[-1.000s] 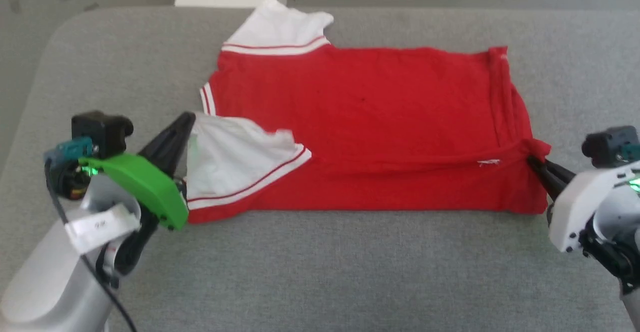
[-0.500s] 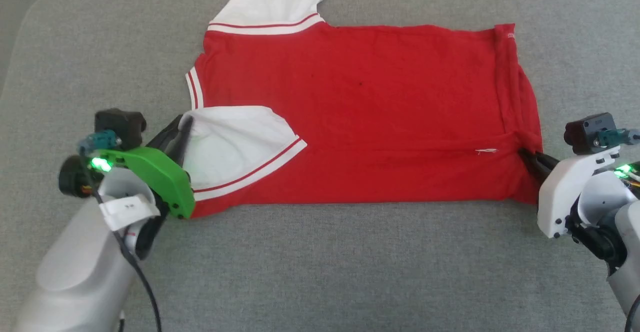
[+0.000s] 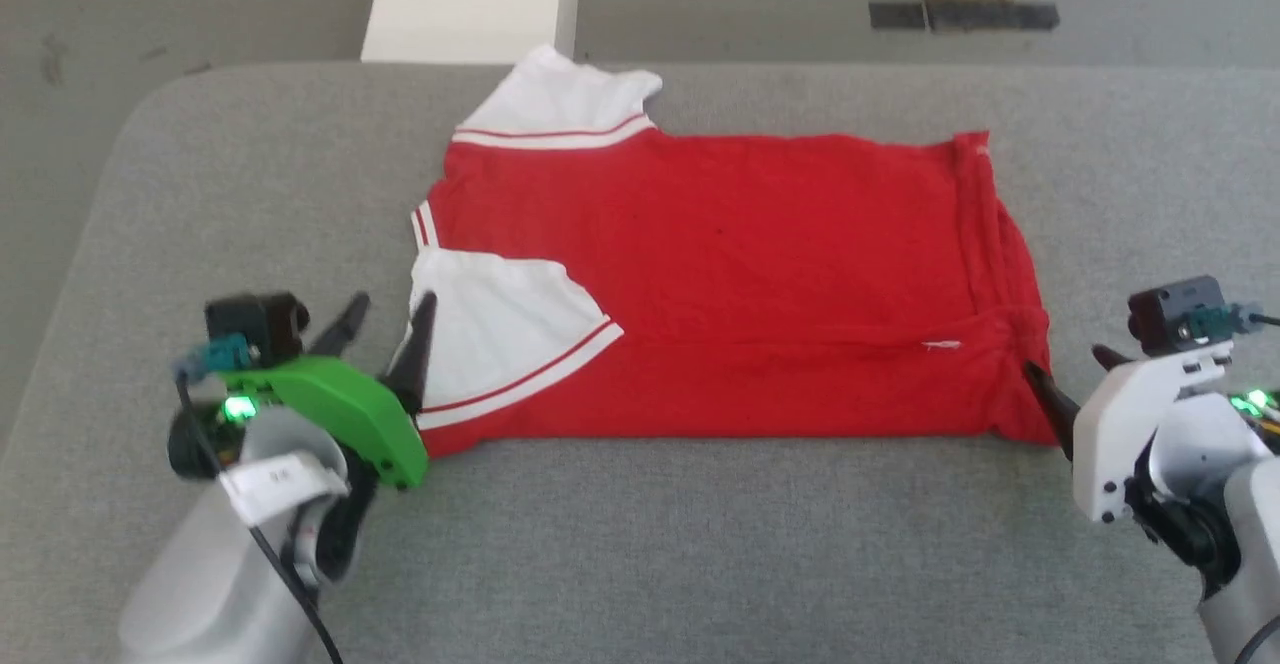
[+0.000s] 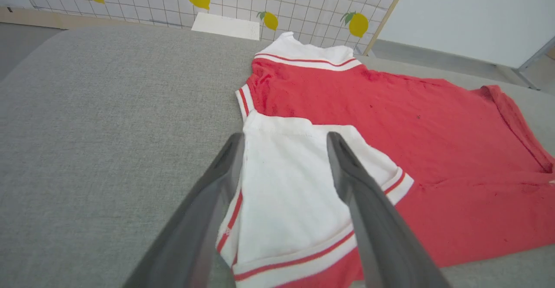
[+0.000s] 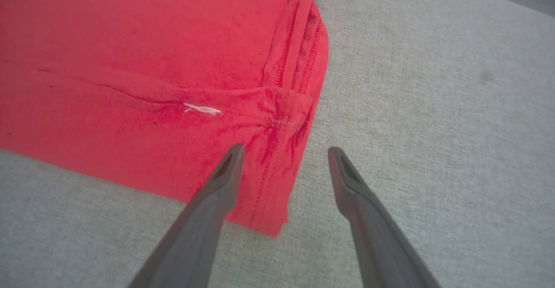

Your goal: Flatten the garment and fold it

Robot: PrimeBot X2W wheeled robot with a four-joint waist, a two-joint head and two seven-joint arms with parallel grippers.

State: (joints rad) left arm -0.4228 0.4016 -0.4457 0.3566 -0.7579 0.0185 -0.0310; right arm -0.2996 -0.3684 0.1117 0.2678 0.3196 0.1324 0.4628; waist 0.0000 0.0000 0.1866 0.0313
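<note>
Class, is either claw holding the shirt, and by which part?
Nothing is held. The left claw and right claw are open; the shirt lies free.

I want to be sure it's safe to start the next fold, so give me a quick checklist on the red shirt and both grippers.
1. Is the left gripper open, pinching nothing: ok.
2. Is the right gripper open, pinching nothing: ok.
3. Is the near sleeve folded onto the red body of the garment: ok.
4. Is the far sleeve folded in: not ok, it sticks out past the far edge.
5. Is the fabric flat: not ok, puckered at the hem corner.
6. Is the whole garment on the table: ok.
</note>
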